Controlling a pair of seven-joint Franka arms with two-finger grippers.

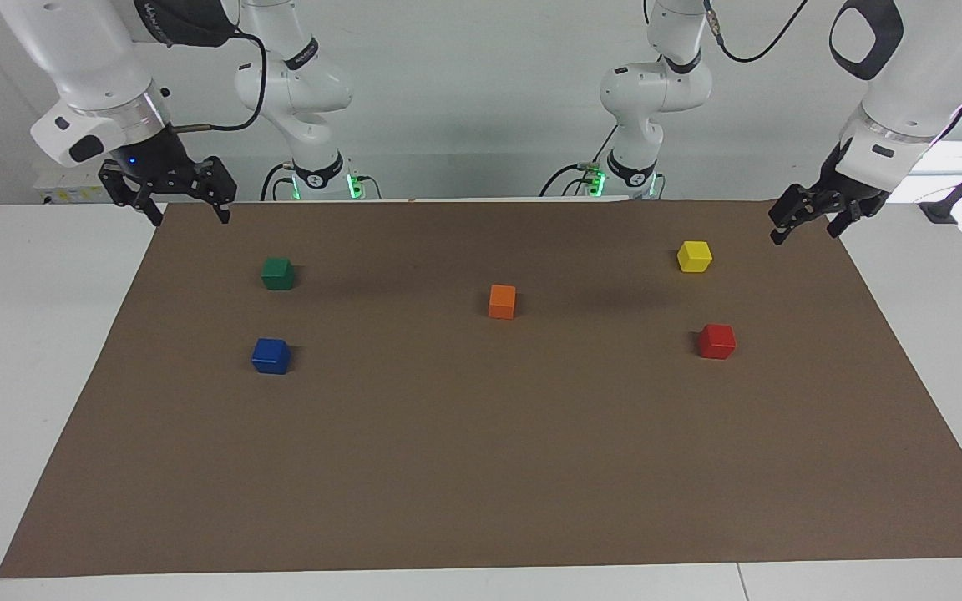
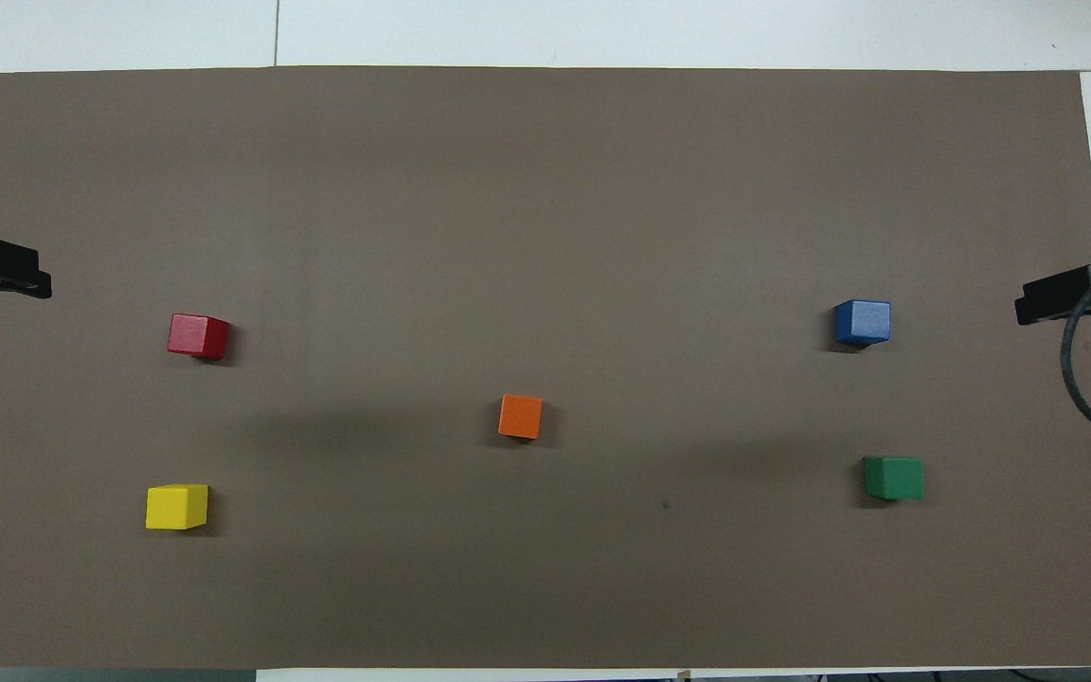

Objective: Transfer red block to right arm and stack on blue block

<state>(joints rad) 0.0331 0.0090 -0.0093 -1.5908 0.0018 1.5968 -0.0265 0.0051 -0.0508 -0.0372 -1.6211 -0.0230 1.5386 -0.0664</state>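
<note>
Red block (image 1: 716,341) on the brown mat (image 1: 481,467), toward the left arm's end from the orange cube (image 1: 502,301) — blue block (image 1: 270,356) toward the right arm's. Left tool (image 1: 807,225), right tool (image 1: 183,213) — both spread, empty, over mat edges.

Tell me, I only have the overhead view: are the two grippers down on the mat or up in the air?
Observer: Both are raised. The left gripper hangs over the mat's edge, empty.
Operator: Are its fingers open?
Observer: Yes, spread apart with nothing between them.
Operator: And the other one?
Observer: The right gripper is open too, above the mat's edge at its own end, clear of the blue block and the red block.
</note>
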